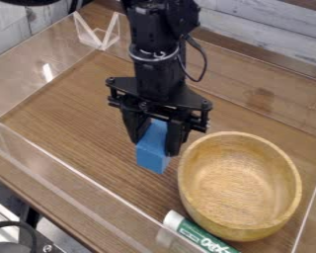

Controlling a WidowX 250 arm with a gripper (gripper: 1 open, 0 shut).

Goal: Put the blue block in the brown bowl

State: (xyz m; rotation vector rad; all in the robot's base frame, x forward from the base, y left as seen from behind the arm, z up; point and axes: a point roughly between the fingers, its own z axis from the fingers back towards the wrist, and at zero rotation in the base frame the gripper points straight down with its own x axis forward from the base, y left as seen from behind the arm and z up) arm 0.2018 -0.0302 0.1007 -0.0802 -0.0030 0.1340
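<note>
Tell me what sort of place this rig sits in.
Probably a robot lab bench: a black arm over a wood-look tabletop, clear plastic side panels, with a wooden bowl as a prop.

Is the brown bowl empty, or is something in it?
Empty: the brown bowl shows only bare wood inside, and the blue block is outside it, in the gripper.
</note>
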